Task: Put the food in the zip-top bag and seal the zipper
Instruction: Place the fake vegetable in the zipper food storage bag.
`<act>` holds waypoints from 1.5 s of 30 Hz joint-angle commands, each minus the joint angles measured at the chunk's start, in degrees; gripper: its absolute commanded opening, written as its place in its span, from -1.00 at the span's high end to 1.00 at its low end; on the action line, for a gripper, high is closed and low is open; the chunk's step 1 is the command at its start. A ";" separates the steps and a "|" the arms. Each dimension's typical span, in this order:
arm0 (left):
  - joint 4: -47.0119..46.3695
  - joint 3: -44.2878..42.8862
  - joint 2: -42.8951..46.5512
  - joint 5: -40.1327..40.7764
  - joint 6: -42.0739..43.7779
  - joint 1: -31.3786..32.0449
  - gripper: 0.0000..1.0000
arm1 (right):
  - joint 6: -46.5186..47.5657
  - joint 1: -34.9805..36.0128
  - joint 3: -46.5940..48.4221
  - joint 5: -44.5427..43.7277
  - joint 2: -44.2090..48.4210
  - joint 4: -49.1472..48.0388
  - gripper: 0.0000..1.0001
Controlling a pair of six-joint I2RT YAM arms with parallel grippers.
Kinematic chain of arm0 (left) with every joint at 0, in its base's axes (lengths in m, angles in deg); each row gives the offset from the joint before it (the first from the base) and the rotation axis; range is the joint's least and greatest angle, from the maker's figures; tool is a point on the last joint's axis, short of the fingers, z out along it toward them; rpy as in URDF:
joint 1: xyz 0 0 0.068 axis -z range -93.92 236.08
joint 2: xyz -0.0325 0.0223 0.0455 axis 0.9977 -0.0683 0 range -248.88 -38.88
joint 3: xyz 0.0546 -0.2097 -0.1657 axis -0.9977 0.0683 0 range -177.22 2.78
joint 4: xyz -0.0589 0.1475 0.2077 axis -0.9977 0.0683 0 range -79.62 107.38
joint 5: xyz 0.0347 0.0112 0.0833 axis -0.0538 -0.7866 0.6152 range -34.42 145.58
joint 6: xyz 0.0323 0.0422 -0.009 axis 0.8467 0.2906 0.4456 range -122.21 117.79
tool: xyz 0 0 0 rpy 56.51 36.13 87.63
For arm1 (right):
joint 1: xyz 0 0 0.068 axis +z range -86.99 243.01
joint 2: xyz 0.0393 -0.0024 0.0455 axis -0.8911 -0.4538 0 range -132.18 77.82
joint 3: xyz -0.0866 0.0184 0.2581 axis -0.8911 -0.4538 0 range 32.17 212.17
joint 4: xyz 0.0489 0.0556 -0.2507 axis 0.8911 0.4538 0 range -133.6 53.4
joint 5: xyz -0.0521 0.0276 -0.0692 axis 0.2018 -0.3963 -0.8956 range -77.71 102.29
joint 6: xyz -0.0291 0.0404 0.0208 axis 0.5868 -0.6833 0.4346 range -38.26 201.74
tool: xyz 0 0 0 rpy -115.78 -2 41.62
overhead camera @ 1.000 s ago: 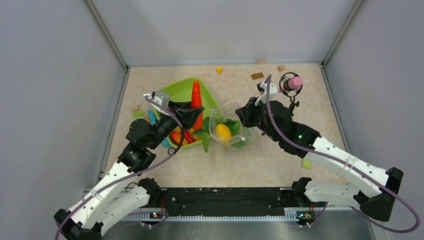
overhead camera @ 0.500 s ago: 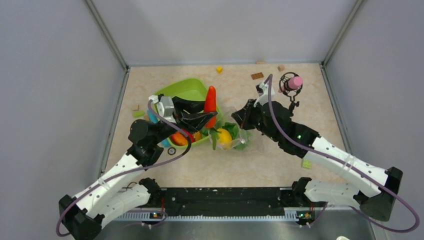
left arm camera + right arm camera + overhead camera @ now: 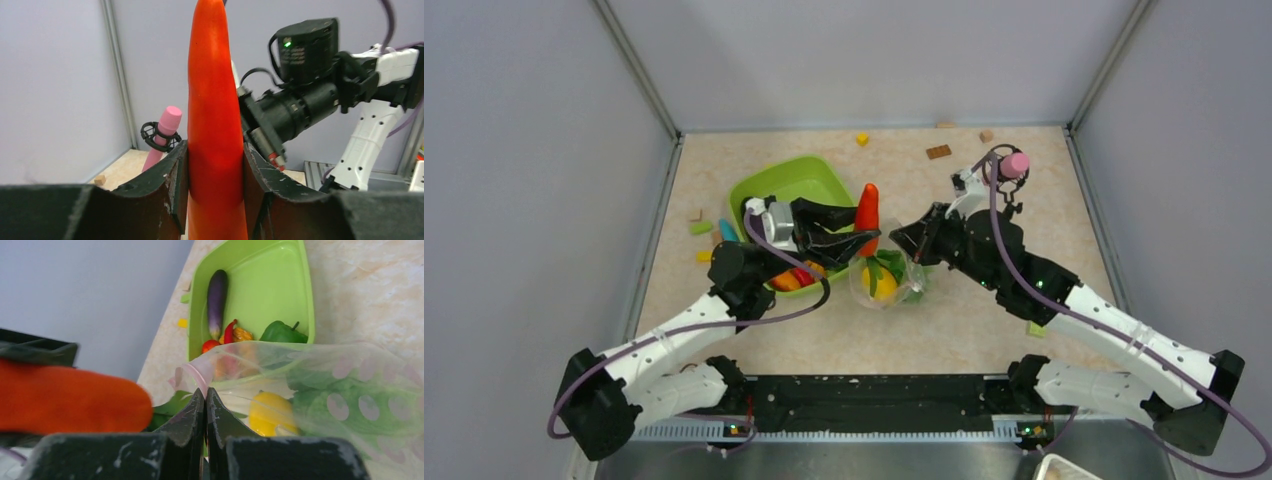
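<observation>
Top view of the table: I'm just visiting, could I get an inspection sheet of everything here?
Surface: beige marbled table.
Job's things: carrot in left gripper beside the zip-top bag; lemon and greens inside it; eggplant, pepper, chilli in green tray.
Clutter: small blocks; pink-topped object in black holder.
Grippers: left shut on carrot; right gripper pinches bag mouth.
Cables: purple cable along each arm.
Surroundings: grey walls.

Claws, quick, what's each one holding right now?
Left claw: closed on the carrot.
Right claw: closed, pinching the zip-top bag at its rim.
</observation>
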 commanded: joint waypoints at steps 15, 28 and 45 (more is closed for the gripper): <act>-24.43 9.71 -11.13 14.01 5.75 3.30 1.00 | -4.46 -0.66 0.50 9.68 3.37 -5.30 1.00; -17.20 15.07 -8.01 14.41 11.36 6.40 0.85 | -5.22 -0.65 3.25 9.42 1.81 -5.52 1.00; 8.87 14.31 9.69 16.22 10.95 7.54 -0.89 | -5.44 -0.75 7.10 8.97 -0.84 -5.14 1.00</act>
